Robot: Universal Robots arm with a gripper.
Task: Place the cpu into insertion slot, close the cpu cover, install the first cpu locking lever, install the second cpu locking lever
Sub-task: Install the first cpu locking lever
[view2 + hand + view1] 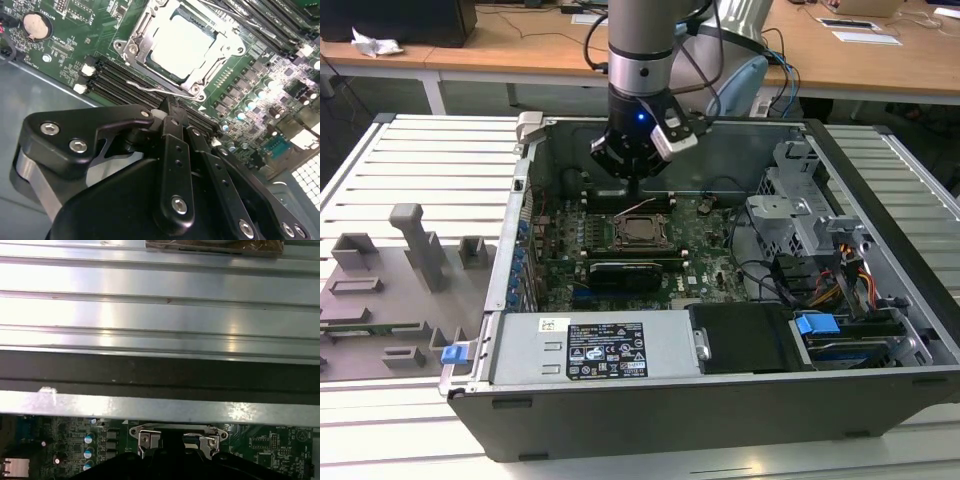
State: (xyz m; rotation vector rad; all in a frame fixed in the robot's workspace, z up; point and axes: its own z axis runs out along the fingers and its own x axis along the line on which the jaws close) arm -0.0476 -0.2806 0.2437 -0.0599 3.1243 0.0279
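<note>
One claw (pixel 171 114) hangs from the arm inside the open computer case (pixel 650 400), just beyond the socket area on the side toward the case's rear wall. In the second wrist view its black fingers (pixel 175 150) meet at a narrow tip with no visible gap, so the claw is closed; nothing is seen gripped between them. The tip sits directly beside a thin wire locking lever (pixel 150 87) that runs along the near edge of the socket; contact with the lever cannot be confirmed.

The cpu (pixel 181 45) lies flat in the insertion slot (pixel 172 76), its pale metal top facing up. The cpu cover (pixel 137 37) lies down over the chip, framing it on all sides. In the exterior view the cpu (pixel 639 230) appears in the middle of the green motherboard (pixel 715 245), just below the claw (pixel 632 190).

Black memory slots (pixel 112 80) run parallel to the socket, between it and the claw. A round coin battery (pixel 36 26) sits on the board, well apart from the socket. The case rests on a ribbed metal table (pixel 430 160), with grey fixture blocks (pixel 415 240) on the exterior view's left.
</note>
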